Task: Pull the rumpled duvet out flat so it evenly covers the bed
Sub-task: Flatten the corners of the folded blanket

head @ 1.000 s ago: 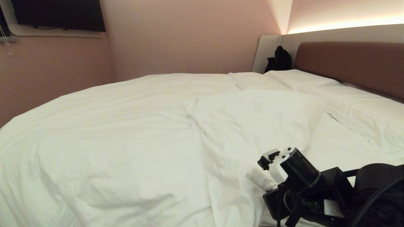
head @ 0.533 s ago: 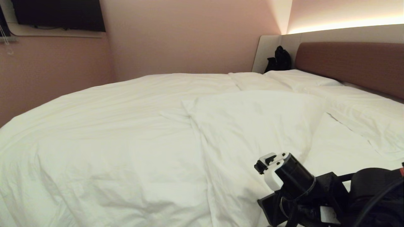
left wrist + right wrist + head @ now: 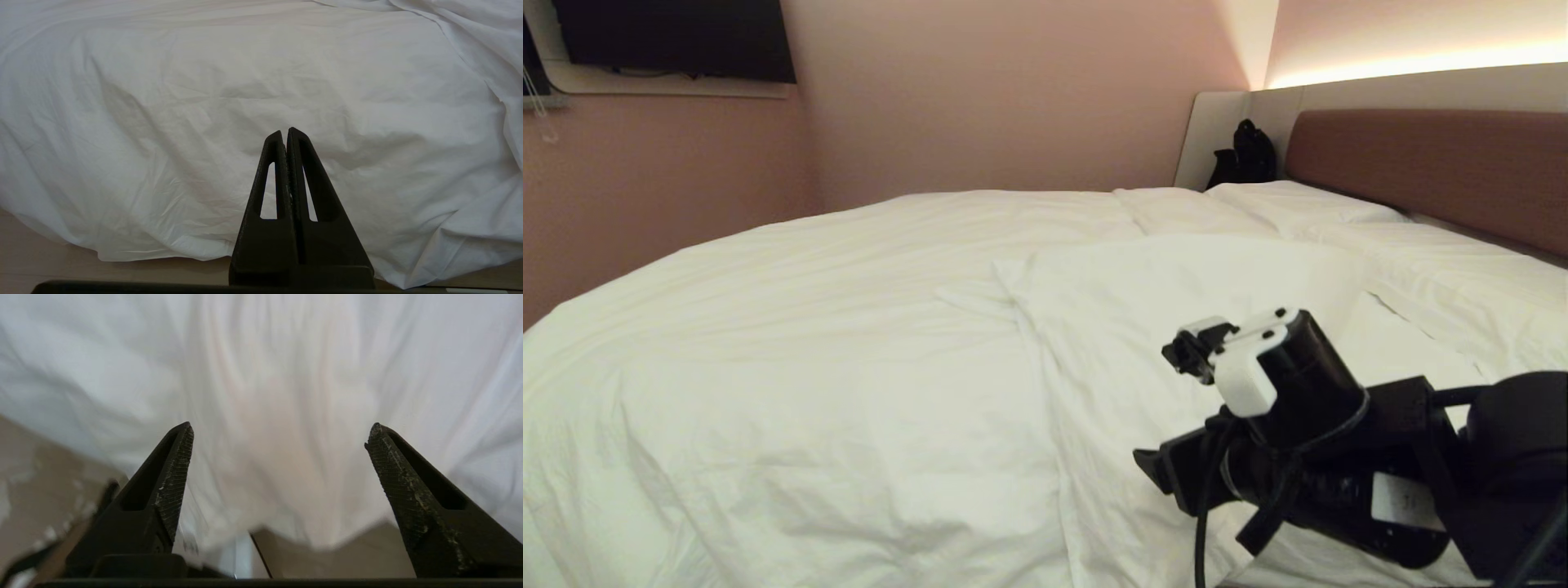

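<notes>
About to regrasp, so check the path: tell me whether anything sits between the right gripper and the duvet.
Nothing visible does. The right gripper is open with only air between its fingers, and the duvet lies directly ahead of it. In the head view the arm hangs over the duvet's folded part near the bed edge.

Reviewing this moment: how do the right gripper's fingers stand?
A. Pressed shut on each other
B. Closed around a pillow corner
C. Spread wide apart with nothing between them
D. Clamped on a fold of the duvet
C. In the right wrist view the right gripper has its two fingers set far apart, and the duvet lies beyond them, ungripped.
</notes>
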Robot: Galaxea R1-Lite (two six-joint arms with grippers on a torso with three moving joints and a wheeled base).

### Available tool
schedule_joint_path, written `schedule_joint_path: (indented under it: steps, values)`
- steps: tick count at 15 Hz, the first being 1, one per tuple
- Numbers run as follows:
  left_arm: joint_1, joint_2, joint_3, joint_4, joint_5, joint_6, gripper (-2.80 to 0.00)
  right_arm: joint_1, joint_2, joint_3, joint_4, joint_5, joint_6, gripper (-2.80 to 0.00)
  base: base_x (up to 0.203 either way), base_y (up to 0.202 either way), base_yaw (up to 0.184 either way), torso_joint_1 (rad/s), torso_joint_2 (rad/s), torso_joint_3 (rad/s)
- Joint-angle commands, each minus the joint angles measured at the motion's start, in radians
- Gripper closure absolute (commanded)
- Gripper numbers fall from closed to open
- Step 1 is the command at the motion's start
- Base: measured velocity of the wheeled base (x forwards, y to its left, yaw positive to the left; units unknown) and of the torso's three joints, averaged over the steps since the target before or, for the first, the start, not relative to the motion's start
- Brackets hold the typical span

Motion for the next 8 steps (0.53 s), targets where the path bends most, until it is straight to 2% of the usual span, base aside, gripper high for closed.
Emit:
schedule_joint_path:
  steps: [1,2,6,8]
  values:
    - [0.0,0.001,0.0,0.0,0.0,0.0,0.0,-0.018,0.074,-0.148,-0.003,-0.002,-0.025,-2.8,0.0,0.0,0.0,0.0,0.0,0.0]
    - [0.0,0.001,0.0,0.0,0.0,0.0,0.0,-0.026,0.095,-0.191,-0.005,-0.002,-0.03,0.0,0.0,0.0,0.0,0.0,0.0,0.0]
    - [0.0,0.001,0.0,0.0,0.0,0.0,0.0,-0.06,0.171,-0.396,-0.001,-0.001,-0.048,0.0,0.0,0.0,0.0,0.0,0.0,0.0]
    - [0.0,0.001,0.0,0.0,0.0,0.0,0.0,-0.075,0.228,-0.455,-0.004,-0.001,-0.081,0.0,0.0,0.0,0.0,0.0,0.0,0.0]
